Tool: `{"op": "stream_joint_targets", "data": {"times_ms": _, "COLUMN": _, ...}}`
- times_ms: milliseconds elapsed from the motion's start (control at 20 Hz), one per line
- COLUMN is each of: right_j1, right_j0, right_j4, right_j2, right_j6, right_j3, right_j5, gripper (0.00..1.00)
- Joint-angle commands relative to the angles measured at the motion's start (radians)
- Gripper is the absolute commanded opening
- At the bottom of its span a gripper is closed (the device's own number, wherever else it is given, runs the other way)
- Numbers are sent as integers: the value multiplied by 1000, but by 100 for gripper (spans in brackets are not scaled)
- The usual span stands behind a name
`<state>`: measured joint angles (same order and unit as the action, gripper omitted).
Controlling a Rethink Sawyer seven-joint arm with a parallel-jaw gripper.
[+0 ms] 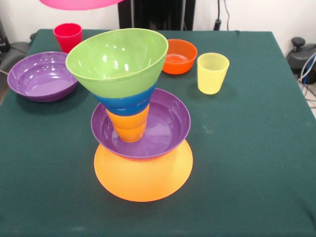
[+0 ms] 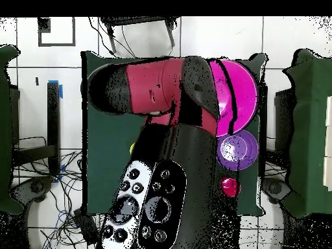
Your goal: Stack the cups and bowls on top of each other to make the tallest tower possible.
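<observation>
The tower stands mid-table: an upturned yellow-orange bowl (image 1: 143, 175), a purple bowl (image 1: 165, 123), an orange cup (image 1: 129, 126), a blue bowl (image 1: 126, 101) and a tilted green bowl (image 1: 117, 59) on top. The big pink bowl (image 1: 81, 4) hangs in the air at the top edge, above and to the left of the tower. In the overhead view the pink bowl (image 2: 240, 91) sits at the arm's end, where my gripper (image 2: 219, 91) holds its rim. Loose on the table are the red-pink cup (image 1: 68, 35), the yellow cup (image 1: 213, 72), the orange-red bowl (image 1: 178, 55) and a second purple bowl (image 1: 43, 75).
The red and black arm (image 2: 149, 91) covers most of the table in the overhead view and hides the tower there. The second purple bowl (image 2: 237, 149) and the red-pink cup (image 2: 230, 187) show beside it. The green table (image 1: 256, 148) has open cloth at right and front.
</observation>
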<state>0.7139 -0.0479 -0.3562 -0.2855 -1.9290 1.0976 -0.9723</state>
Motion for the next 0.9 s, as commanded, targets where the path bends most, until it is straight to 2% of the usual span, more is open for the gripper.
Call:
{"op": "stream_joint_targets", "data": {"times_ms": 50, "right_j1": -52, "right_j0": 2, "right_j4": 13, "right_j2": 96, "right_j6": -4, "right_j3": -13, "right_j5": -36, "gripper": 0}}
{"op": "stream_joint_targets", "data": {"times_ms": 400, "right_j1": -67, "right_j0": 10, "right_j4": 22, "right_j2": 104, "right_j6": -7, "right_j3": -19, "right_j5": -13, "gripper": 0}}
{"op": "stream_joint_targets", "data": {"times_ms": 900, "right_j1": -94, "right_j0": -4, "right_j4": 61, "right_j2": 107, "right_j6": -26, "right_j3": -37, "right_j5": -45, "gripper": 0}}
